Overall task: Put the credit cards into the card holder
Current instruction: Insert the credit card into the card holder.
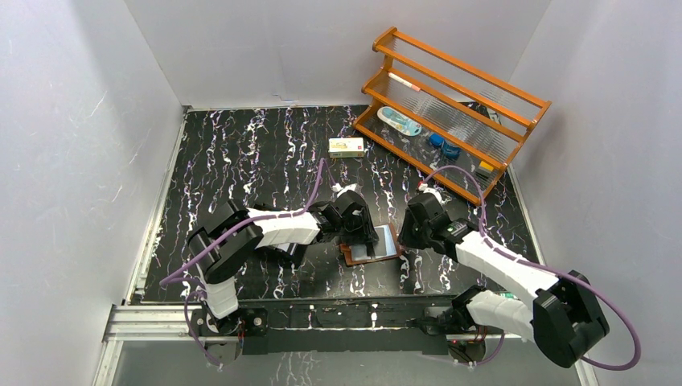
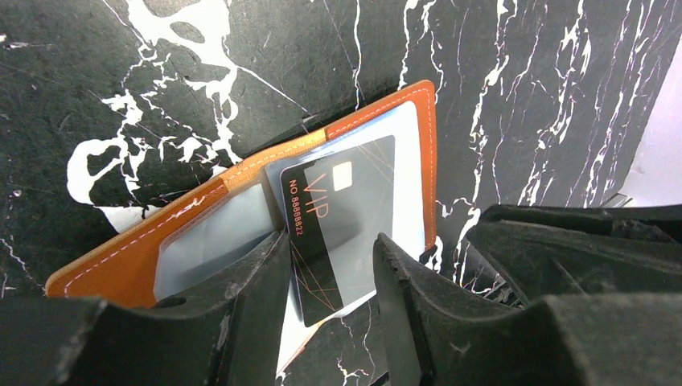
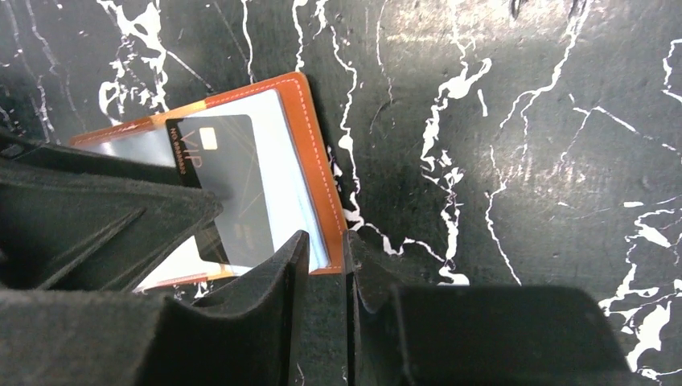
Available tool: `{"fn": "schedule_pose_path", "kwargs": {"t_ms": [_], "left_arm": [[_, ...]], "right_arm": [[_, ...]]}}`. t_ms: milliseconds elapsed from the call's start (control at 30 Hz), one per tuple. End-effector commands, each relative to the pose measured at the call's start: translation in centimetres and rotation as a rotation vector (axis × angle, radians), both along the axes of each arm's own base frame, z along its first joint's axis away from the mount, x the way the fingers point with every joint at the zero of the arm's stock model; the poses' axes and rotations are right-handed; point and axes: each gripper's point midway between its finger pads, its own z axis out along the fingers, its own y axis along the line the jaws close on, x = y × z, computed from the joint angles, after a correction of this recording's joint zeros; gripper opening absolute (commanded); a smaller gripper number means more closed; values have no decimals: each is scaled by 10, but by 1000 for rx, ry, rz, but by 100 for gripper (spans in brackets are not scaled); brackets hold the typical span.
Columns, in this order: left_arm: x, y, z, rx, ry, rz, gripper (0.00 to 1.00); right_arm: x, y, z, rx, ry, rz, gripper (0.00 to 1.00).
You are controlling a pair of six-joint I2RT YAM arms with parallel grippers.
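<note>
The card holder (image 1: pixel 371 248) lies open on the black marbled table, brown-orange with clear inner pockets (image 2: pixel 137 257) (image 3: pixel 310 145). A dark credit card (image 2: pixel 338 217) printed "VIP" sits partly inside the right clear pocket, its left long side sticking out. My left gripper (image 2: pixel 330 238) straddles the card, and both card edges meet its fingers (image 1: pixel 358 233). My right gripper (image 3: pixel 326 236) is at the holder's near right corner, with the orange rim running into its narrow gap (image 1: pixel 408 237). No other credit cards are in view.
A white-and-yellow carton (image 1: pixel 346 145) lies farther back on the table. An orange wooden rack (image 1: pixel 458 104) with small items stands at the back right. White walls close in the table on three sides. The two grippers are close together over the holder.
</note>
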Motion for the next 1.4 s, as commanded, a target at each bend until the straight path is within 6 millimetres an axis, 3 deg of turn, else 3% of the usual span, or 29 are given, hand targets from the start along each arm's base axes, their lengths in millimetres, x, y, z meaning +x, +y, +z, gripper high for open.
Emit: {"fn": "schedule_pose_path", "kwargs": {"t_ms": [0,300,433,667,1000,1233,1367], "left_arm": [[-5,6,7,28,-4,-16,42],[-17,-4,10,-35,56,-15,46],[-24,-17,12,-71,88,-26,46],[-25,-30,22,-112,100,-25,46],[-17,-48,26,-126,83,-28,45],[-17,-32,16,-34,62,-22,45],[-13,-23,25,-4,28,-26,46]], "right_arm": [[16,-6,4,-69,-32,-14,29],[4,-6,-23,-63,31,-9,27],[-5,4,-23,27,44,-10,26],[-13,3,-22,99,31,-67,25],[-16,16,-22,191,60,-92,24],[-9,8,-23,133,43,-115,24],[-5,-2,-10,73,6,-104,27]]}}
